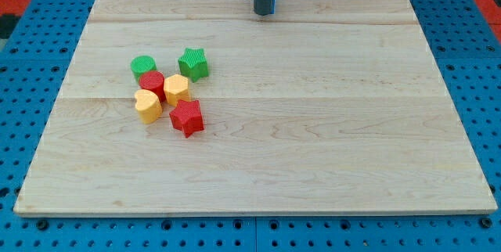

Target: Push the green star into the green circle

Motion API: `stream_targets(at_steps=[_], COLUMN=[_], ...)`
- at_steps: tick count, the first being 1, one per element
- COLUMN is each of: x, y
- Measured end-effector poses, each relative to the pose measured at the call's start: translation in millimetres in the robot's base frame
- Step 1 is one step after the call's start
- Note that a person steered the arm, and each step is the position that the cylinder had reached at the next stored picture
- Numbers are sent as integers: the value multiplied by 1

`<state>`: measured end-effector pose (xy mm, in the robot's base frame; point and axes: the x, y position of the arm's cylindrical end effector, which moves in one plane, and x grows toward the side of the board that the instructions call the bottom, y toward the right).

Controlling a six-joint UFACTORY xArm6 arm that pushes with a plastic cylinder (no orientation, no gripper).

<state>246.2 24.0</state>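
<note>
The green star [193, 63] sits on the wooden board [313, 127] in the upper left part. The green circle [143, 67] lies to its left, a small gap apart. My tip [264, 13] is the lower end of the dark rod at the view's top centre, well to the upper right of the green star and far from all but the blue blocks.
A red circle [152, 83] sits just below the green circle. A yellow heart, a yellow hexagon and a red star [187, 117] cluster below the green blocks. A blue pegboard [47, 17] surrounds the board.
</note>
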Motion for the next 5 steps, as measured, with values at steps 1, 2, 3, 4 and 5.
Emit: stream_targets(at_steps=[1,2,3,4,5], x=[50,103,134,134,134], y=[8,-23,-76,-117,-134])
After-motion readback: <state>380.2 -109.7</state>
